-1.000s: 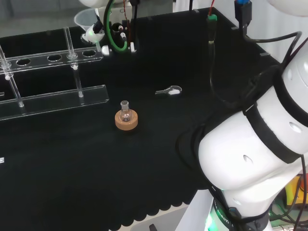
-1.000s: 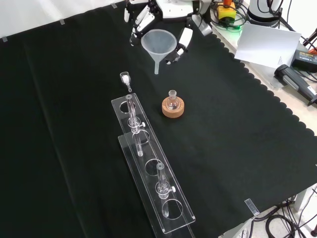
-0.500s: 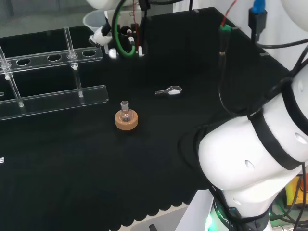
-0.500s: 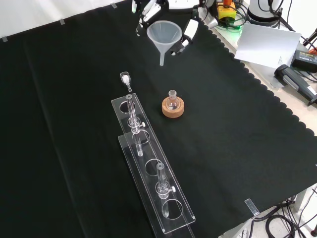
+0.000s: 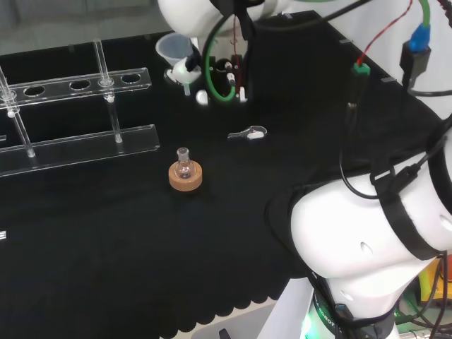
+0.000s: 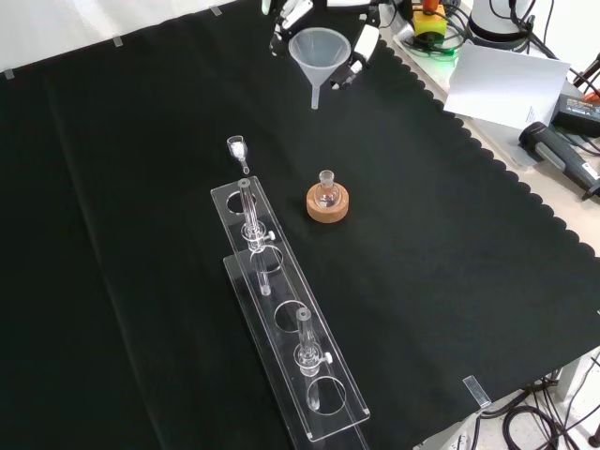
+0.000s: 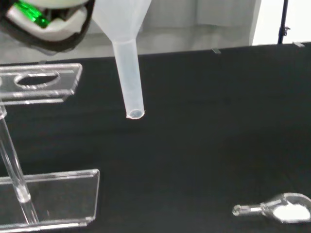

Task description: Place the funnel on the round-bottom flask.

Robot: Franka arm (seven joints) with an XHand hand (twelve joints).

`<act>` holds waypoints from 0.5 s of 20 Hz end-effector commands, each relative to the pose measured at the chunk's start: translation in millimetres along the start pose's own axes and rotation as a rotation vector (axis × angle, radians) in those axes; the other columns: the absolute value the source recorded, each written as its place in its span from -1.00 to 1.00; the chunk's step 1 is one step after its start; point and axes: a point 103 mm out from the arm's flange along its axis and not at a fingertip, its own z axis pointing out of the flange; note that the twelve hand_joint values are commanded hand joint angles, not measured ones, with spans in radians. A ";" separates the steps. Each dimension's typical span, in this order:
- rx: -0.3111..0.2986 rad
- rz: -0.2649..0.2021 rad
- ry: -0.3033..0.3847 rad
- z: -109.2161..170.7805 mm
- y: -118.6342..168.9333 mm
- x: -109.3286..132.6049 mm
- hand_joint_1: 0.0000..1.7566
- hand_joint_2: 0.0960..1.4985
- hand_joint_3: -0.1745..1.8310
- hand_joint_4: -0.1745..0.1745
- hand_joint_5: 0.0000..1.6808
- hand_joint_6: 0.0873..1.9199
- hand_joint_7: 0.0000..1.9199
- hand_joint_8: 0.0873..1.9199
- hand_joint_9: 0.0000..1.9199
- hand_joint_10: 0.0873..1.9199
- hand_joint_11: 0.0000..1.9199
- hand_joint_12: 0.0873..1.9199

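The hand (image 6: 361, 45) holds a translucent white funnel (image 6: 319, 53) in the air, fingers curled round its cone, spout pointing down. In the head view the funnel (image 5: 174, 51) hangs by the hand (image 5: 189, 67) near the rack's right end. The wrist view has the funnel's spout (image 7: 129, 82) close up above the cloth. A small round-bottom flask (image 6: 325, 194) stands upright in a cork ring (image 6: 327, 206) mid-cloth, nearer the front camera than the funnel. In the head view the flask (image 5: 183, 167) sits left of and below the hand.
A clear plastic test-tube rack (image 6: 286, 319) with a few tubes runs along the cloth left of the flask in the front view. A small clear scoop (image 6: 238, 150) with white powder lies by the rack's far end, also the scoop (image 5: 248, 133) and scoop (image 7: 279, 210). White arm links (image 5: 374, 240) stand at right.
The hand has carried the funnel to the right in the head view and up and right in the front view. The flask, rack and scoop have stayed put.
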 end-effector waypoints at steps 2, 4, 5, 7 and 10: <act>0.015 0.136 0.081 14.0 -2.6 -12.2 -0.02 -0.29 -0.15 0.38 0.06 -0.57 0.15 -0.46 -0.07 -0.73 -1.00 0.35; 0.026 0.167 0.103 17.3 2.9 -16.2 -0.02 -0.29 -0.15 0.40 0.06 -0.57 0.15 -0.46 -0.07 -0.73 -1.00 0.35; 0.032 0.176 0.112 19.4 6.5 -19.3 -0.02 -0.29 -0.14 0.41 0.07 -0.56 0.15 -0.46 -0.07 -0.73 -1.00 0.35; 0.039 0.170 0.113 25.3 12.9 -24.2 -0.02 -0.29 -0.14 0.41 0.07 -0.56 0.16 -0.46 -0.07 -0.73 -1.00 0.36; 0.065 0.143 0.102 37.8 16.6 -29.7 -0.02 -0.29 -0.14 0.42 0.08 -0.56 0.17 -0.46 -0.07 -0.73 -1.00 0.36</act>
